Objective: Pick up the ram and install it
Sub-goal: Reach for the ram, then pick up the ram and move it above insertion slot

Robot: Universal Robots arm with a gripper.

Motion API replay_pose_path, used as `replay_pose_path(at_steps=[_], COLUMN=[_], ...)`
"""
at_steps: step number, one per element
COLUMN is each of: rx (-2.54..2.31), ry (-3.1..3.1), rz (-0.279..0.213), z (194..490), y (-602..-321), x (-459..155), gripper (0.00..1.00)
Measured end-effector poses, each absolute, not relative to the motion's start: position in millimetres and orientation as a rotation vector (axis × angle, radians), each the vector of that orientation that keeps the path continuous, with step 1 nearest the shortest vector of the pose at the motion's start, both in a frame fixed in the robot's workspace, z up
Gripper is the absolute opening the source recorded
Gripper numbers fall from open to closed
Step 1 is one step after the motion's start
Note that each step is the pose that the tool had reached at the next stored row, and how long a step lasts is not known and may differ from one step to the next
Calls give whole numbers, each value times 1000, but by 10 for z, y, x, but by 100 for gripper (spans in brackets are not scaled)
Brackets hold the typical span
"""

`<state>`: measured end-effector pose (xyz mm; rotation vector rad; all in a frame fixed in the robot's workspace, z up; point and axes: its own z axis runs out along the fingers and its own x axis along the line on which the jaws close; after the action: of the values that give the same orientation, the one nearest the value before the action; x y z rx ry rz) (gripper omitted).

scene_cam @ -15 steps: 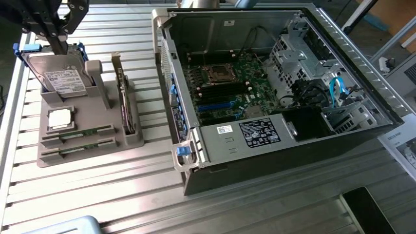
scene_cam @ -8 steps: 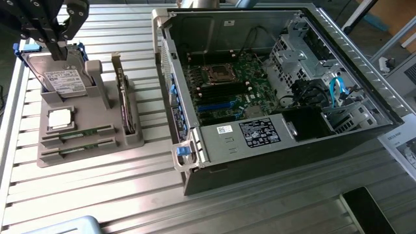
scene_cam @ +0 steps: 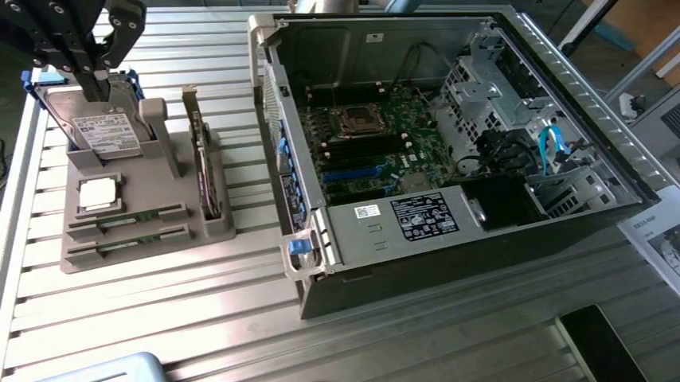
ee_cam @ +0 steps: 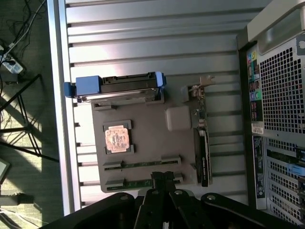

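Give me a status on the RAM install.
Done: nothing visible yet. Both ram sticks lie in their slots on the gray tray, and the memory slots on the computer's board look bare. In hand: the gripper hangs above the tray, near the hard drive, carrying no stick. Left: the pickup and the install.

Light: bright, cool daylight | Glare: washed-out bands on ribbed desk [scene_cam: 159,310], near side | Shadow: computer case [scene_cam: 318,56] interior dim | Floor [ee_cam: 28,157]: hard sunlit patches, stand shadows
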<state>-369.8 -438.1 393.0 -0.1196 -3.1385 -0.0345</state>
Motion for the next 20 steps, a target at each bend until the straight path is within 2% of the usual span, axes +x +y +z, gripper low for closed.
replay_pose_path(at_steps=[20], rx=[-117], ry=[-3141], rz=[-33], z=[3931], y=[-4401], x=[-3700], gripper=[11])
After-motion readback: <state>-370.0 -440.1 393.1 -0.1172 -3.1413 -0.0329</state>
